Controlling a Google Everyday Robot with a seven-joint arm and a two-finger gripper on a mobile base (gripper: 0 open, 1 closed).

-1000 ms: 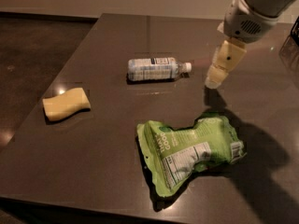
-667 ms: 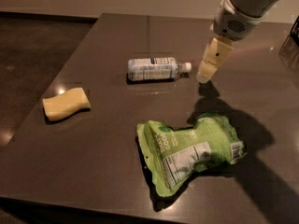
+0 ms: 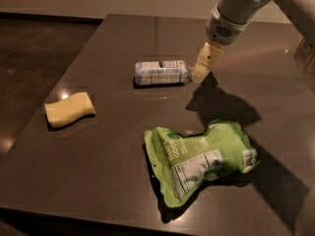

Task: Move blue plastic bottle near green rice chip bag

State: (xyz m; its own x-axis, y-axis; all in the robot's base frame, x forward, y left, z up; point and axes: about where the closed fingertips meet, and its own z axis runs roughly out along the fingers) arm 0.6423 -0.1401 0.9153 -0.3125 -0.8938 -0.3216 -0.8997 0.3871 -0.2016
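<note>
The blue plastic bottle lies on its side on the dark table, cap end pointing right. My gripper hangs down from the arm at the upper right, and its cream tip is right at the bottle's cap end, covering the cap. The green rice chip bag lies flat and wrinkled at the front right of the table, label panel up, well in front of the bottle and the gripper.
A yellow sponge-like block lies at the left of the table. The table's left edge drops to a dark floor. The arm's shadow falls between the bottle and the bag.
My gripper has moved left and down, from a spot to the right of the bottle up to its cap end. The bottle, bag and yellow block have not moved.
</note>
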